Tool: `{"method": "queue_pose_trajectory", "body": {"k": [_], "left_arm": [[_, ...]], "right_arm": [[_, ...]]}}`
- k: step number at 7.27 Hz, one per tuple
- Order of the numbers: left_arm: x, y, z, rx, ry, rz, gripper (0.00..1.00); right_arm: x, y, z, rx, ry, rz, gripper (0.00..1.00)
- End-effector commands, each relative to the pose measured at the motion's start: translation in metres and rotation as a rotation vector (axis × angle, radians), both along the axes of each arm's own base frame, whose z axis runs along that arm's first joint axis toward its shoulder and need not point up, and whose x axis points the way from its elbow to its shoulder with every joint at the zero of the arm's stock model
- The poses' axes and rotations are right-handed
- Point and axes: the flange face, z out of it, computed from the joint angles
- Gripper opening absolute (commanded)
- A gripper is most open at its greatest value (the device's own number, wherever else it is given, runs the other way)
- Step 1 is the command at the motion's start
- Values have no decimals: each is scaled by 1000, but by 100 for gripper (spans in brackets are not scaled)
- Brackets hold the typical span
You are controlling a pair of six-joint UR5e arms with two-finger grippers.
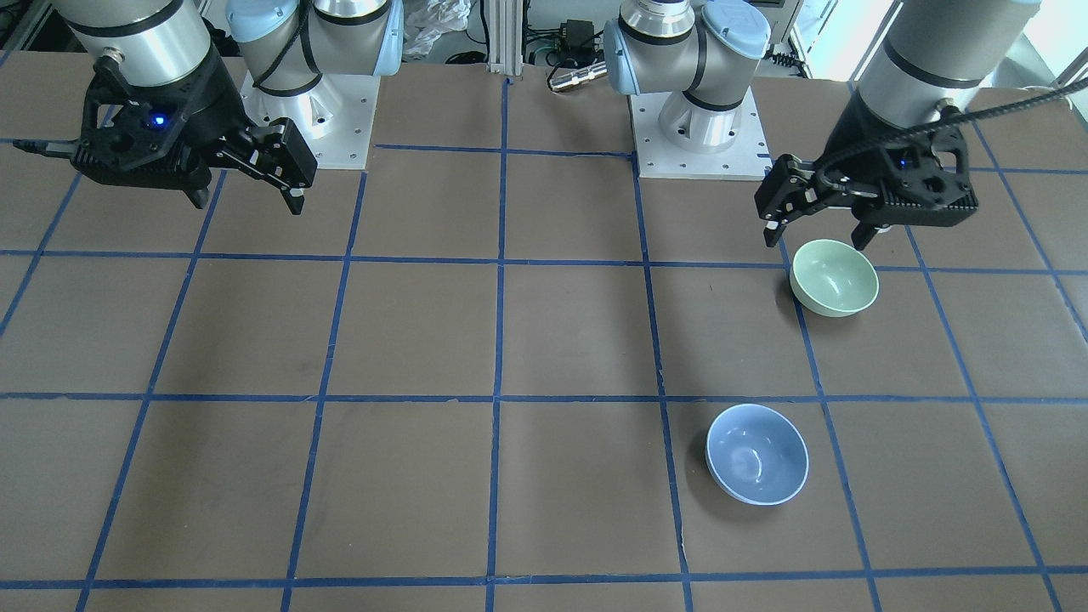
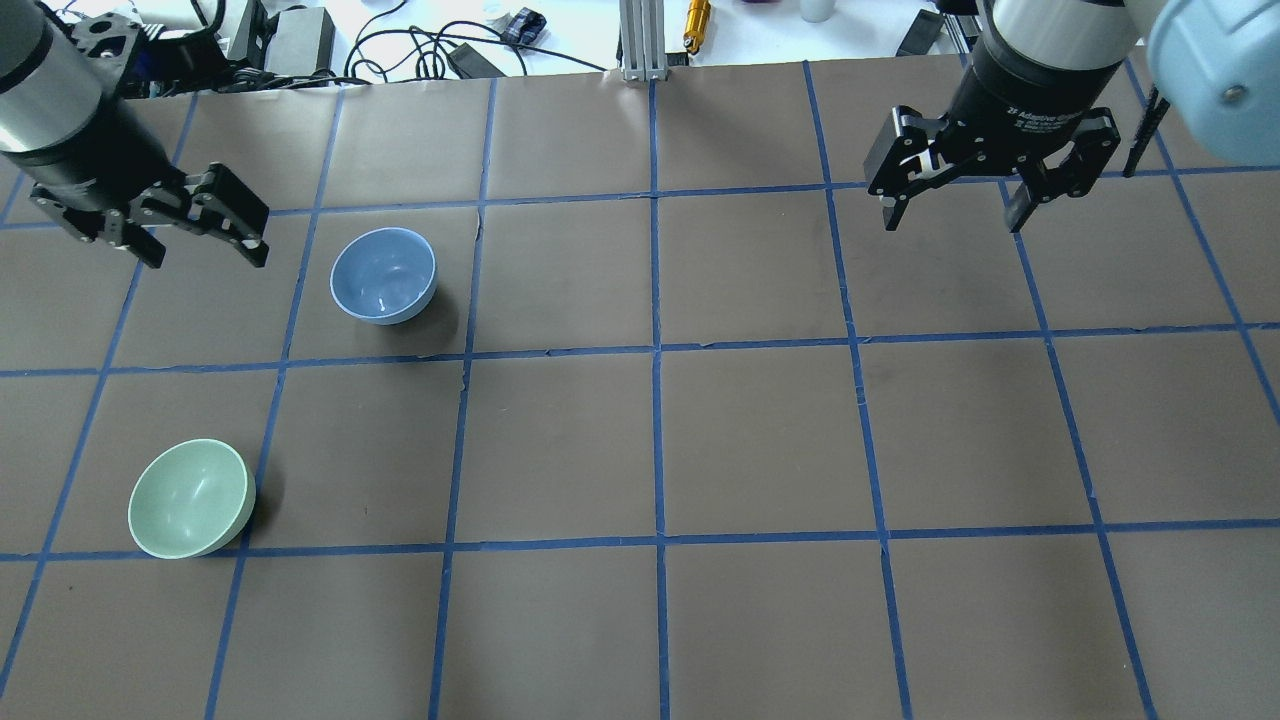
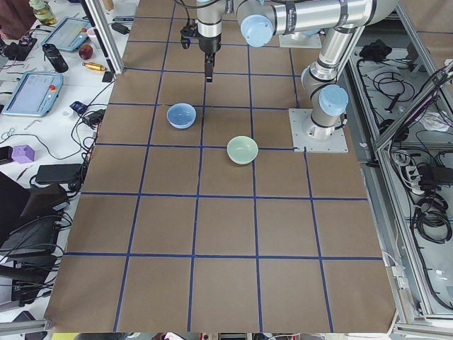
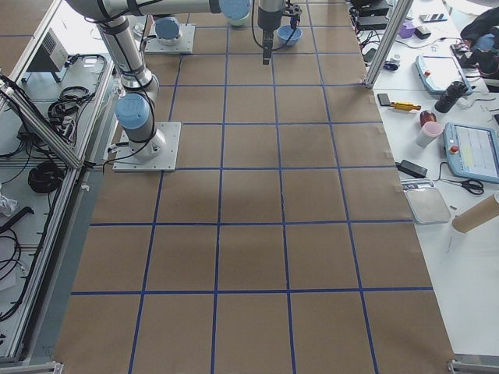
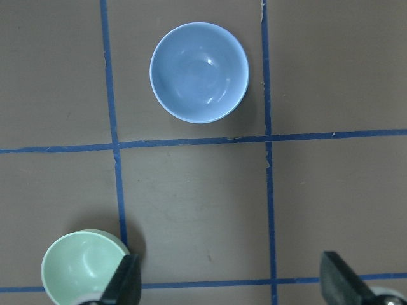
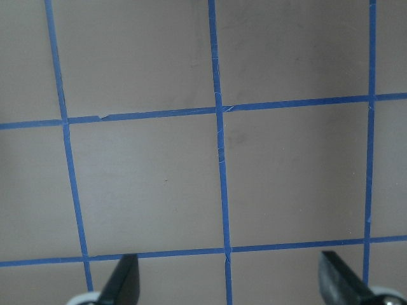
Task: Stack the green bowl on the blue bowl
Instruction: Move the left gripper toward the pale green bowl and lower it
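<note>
The pale mint-green bowl [image 2: 190, 497] stands upright on the brown table near the robot's left front. The light blue bowl [image 2: 383, 275] stands upright farther out, apart from it. My left gripper [image 2: 205, 255] hangs open and empty above the table, touching neither bowl. In the left wrist view the green bowl [image 5: 82, 267] lies at the bottom left beside one fingertip [image 5: 121, 283], and the blue bowl [image 5: 199, 72] is at the top. From the front, the left gripper [image 1: 818, 240] hovers high above the table; the blue bowl [image 1: 756, 453] is nearer the camera. My right gripper [image 2: 952, 222] is open and empty, far from both.
The table is brown paper marked with a blue tape grid [image 2: 655, 350]. Two arm bases [image 1: 697, 127] [image 1: 310, 110] sit at the robot's edge. Cables and boxes [image 2: 300, 40] lie beyond the far edge. The right wrist view shows only the table [image 6: 146, 178].
</note>
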Motion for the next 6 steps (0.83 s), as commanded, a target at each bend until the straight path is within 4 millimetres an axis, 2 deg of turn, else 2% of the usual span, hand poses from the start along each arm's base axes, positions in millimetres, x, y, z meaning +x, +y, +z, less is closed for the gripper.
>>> {"method": "queue_pose_trajectory", "body": {"k": [1,2,3,4,5,6], "left_arm": [[79,20,-52,73,47,-27,98],[131,38,-84,88,67,55,98],[165,63,-121,100,98,38,98],[190,84,-157,58,95,52,98],[205,107,-191,64,110,92,98],[205,114,-211,80,126,100,98]], "right_arm": [[0,0,0,0,0,0,100],[0,0,0,0,0,0,100],[0,0,0,0,0,0,100],[0,0,0,0,0,0,100],[0,0,0,-2,0,0,100],[0,0,0,0,0,0,100]]}}
